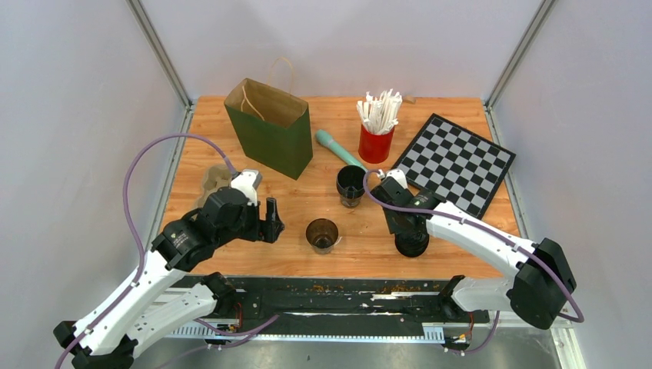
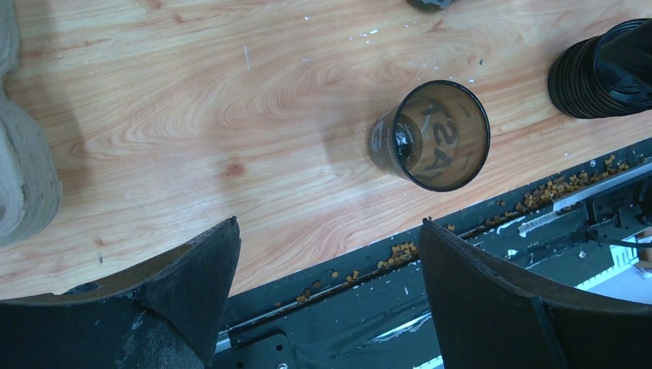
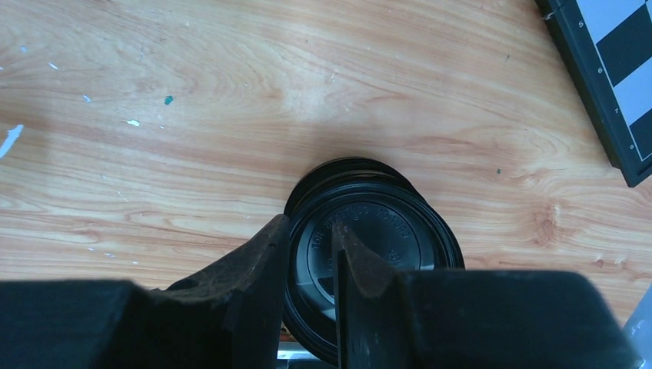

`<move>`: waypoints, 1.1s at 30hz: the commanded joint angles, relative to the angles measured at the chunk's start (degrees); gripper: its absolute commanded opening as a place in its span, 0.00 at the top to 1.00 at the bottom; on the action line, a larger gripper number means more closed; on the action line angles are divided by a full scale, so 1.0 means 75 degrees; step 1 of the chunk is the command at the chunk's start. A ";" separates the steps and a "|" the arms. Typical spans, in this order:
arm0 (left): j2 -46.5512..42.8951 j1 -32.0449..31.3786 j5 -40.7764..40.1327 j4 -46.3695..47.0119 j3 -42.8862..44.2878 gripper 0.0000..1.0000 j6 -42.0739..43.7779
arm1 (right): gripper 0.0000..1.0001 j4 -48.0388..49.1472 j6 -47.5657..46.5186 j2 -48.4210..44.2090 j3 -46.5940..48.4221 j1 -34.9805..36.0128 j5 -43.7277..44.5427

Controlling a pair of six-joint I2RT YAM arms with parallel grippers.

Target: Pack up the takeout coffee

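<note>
A dark see-through cup (image 1: 322,234) stands upright and uncovered near the front edge, and the left wrist view shows it too (image 2: 430,134). A second dark cup (image 1: 350,184) stands behind it. My left gripper (image 1: 271,219) (image 2: 330,223) hangs open and empty to the left of the front cup. A stack of black lids (image 1: 412,244) (image 3: 380,223) sits front right. My right gripper (image 1: 407,224) (image 3: 309,224) is just above that stack, jaws narrow and not yet gripping a lid. The green paper bag (image 1: 269,131) stands open at the back left.
A pulp cup carrier (image 1: 214,183) (image 2: 27,169) lies left of my left gripper. A red cup of white straws (image 1: 376,138), a teal tool (image 1: 338,148) and a chessboard (image 1: 457,161) fill the back right. The lid stack (image 2: 600,73) is close to the table's front edge.
</note>
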 commanded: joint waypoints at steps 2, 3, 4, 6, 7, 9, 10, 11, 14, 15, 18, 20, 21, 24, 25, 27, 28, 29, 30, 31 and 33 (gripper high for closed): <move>-0.0082 -0.0023 0.0058 0.0231 -0.0121 0.08 -0.0077 | 0.72 0.0543 0.0000 -0.0124 -0.0247 -0.0102 -0.0194; -0.0093 -0.0022 0.0058 0.0248 -0.0147 0.08 -0.0089 | 0.72 0.0629 -0.0004 -0.0129 -0.0295 -0.0127 -0.0317; -0.0110 -0.0022 0.0059 0.0272 -0.0177 0.08 -0.0112 | 0.72 0.0678 0.0019 -0.0120 -0.0329 -0.0132 -0.0347; -0.0114 -0.0022 0.0078 0.0296 -0.0201 0.08 -0.0137 | 0.72 0.0731 0.0030 -0.0050 -0.0365 -0.0140 -0.0356; -0.0116 -0.0031 0.0081 0.0300 -0.0197 0.08 -0.0140 | 0.72 0.0736 0.0044 0.0005 -0.0371 -0.0139 -0.0357; -0.0120 -0.0028 0.0082 0.0281 -0.0188 0.08 -0.0137 | 0.72 0.0723 0.0049 0.0106 -0.0379 -0.0140 -0.0355; -0.0119 -0.0023 0.0084 0.0267 -0.0182 0.08 -0.0143 | 0.72 0.0697 0.0054 0.0151 -0.0374 -0.0141 -0.0338; -0.0124 -0.0024 0.0071 0.0251 -0.0177 0.08 -0.0138 | 0.72 0.0684 0.0062 0.0181 -0.0378 -0.0134 -0.0301; -0.0152 -0.0022 0.0035 0.0219 -0.0176 0.08 -0.0137 | 0.74 0.0633 0.0082 0.0264 -0.0355 -0.0139 -0.0241; -0.0160 -0.0022 0.0034 0.0214 -0.0187 0.08 -0.0151 | 0.75 0.0599 0.0074 0.0293 -0.0335 -0.0140 -0.0210; -0.0162 -0.0023 0.0023 0.0234 -0.0171 0.08 -0.0161 | 0.77 0.0530 0.0080 0.0330 -0.0308 -0.0144 -0.0109; -0.0142 -0.0022 0.0023 0.0243 -0.0145 0.08 -0.0161 | 0.78 0.0531 0.0086 0.0312 -0.0331 -0.0145 -0.0119; -0.0128 -0.0022 0.0030 0.0243 -0.0126 0.08 -0.0161 | 0.78 0.0528 0.0086 0.0295 -0.0342 -0.0154 -0.0120; -0.0112 -0.0023 0.0017 0.0243 -0.0118 0.09 -0.0161 | 0.80 0.0484 0.0142 0.0218 -0.0349 -0.0149 -0.0129; -0.0101 -0.0022 0.0012 0.0246 -0.0124 0.09 -0.0171 | 0.81 0.0416 0.0166 0.0220 -0.0331 -0.0152 -0.0136; -0.0093 -0.0028 0.0001 0.0265 -0.0135 0.09 -0.0188 | 0.80 0.0238 0.0260 0.0281 -0.0226 -0.0155 -0.0138; -0.0088 -0.0023 0.0000 0.0266 -0.0141 0.09 -0.0191 | 0.78 0.0166 0.0304 0.0307 -0.0188 -0.0142 -0.0157; -0.0087 -0.0022 -0.0001 0.0277 -0.0151 0.09 -0.0198 | 0.77 0.0131 0.0342 0.0316 -0.0160 -0.0150 -0.0180; -0.0093 -0.0028 -0.0008 0.0289 -0.0162 0.09 -0.0199 | 0.77 0.0125 0.0377 0.0316 -0.0151 -0.0146 -0.0226; -0.0088 -0.0023 -0.0012 0.0304 -0.0175 0.09 -0.0205 | 0.77 0.0129 0.0399 0.0319 -0.0152 -0.0162 -0.0272; -0.0095 -0.0028 -0.0013 0.0325 -0.0199 0.09 -0.0214 | 0.78 0.0123 0.0462 0.0326 -0.0142 -0.0150 -0.0319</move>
